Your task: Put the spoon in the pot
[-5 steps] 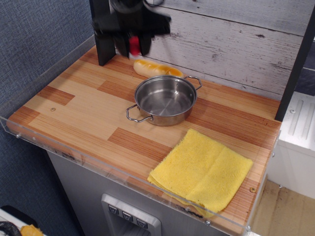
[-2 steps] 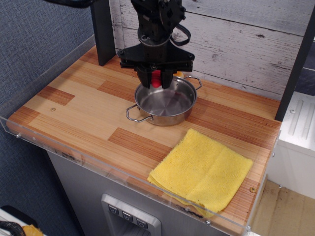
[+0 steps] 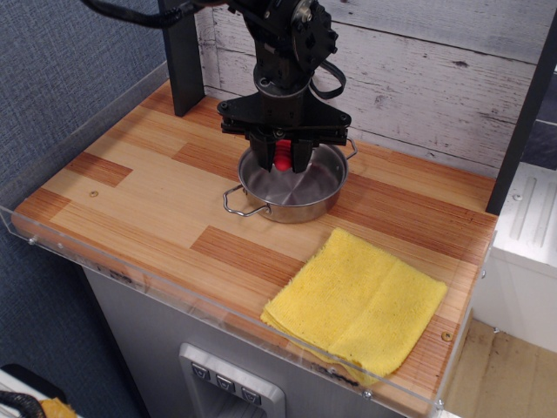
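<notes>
gripper: (image 3: 284, 162) low over the pot, fingers clamped on the spoon's red handle, pointing down at a slant into the pot mouth
spoon: (image 3: 284, 159) held upright between the fingers, only its rounded red end visible; the rest hidden by the gripper, can't tell if it touches the pot floor
pot: (image 3: 300, 196) shallow stainless pot, two wire loop handles, mid-table on the wooden counter (image 3: 157, 200); nothing else seen in the visible part of the interior
change vs 1.0 s ago: gripper was up at the back by the dark post, spoon in hand, above the bread roll; now it's carried across and sits over the pot
change vs 0.4 s ago: already over the pot then; since then it has dropped a little lower and shifted slightly right, red handle now sits further inside the rim line
bread roll: visible behind the pot a second ago, now hidden behind the gripper
yellow cloth: (image 3: 357, 300) front right, well apart from the pot, unmoved
task meaning: transport looks done, spoon is inside the pot's outline but not yet let go
next call: small further descent if any, then open the fingers and lift straight up
risk: spoon stands vertical, so on release it will likely tip and could clip the rim or rock the light pot
</notes>
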{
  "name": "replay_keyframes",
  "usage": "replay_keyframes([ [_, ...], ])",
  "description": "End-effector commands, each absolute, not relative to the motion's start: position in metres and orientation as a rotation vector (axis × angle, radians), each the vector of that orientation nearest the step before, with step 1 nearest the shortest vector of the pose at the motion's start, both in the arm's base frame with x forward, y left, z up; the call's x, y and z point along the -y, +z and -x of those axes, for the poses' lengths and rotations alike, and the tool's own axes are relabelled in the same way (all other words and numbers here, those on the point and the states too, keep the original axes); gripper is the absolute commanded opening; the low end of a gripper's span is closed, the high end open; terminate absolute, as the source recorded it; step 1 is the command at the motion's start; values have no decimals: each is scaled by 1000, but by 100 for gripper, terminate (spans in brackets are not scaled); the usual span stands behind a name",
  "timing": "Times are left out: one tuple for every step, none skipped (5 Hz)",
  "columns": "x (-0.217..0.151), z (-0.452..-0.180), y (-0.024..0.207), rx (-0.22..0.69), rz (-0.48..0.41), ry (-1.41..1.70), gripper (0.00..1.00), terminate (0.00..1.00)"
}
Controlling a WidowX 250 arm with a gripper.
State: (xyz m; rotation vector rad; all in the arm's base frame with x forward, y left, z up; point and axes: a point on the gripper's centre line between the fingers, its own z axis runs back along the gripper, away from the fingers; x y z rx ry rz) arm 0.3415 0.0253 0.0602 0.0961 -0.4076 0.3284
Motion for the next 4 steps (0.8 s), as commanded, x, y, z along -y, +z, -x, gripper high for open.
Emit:
replay_keyframes([
  [32,-359,62,449,-66,312,100,0],
  [-9,-342,70,440,-70,321,100,0],
  [-22,-336,75,449,-76,320,100,0],
  [-31,-328,93,517,-47,333,100,100],
])
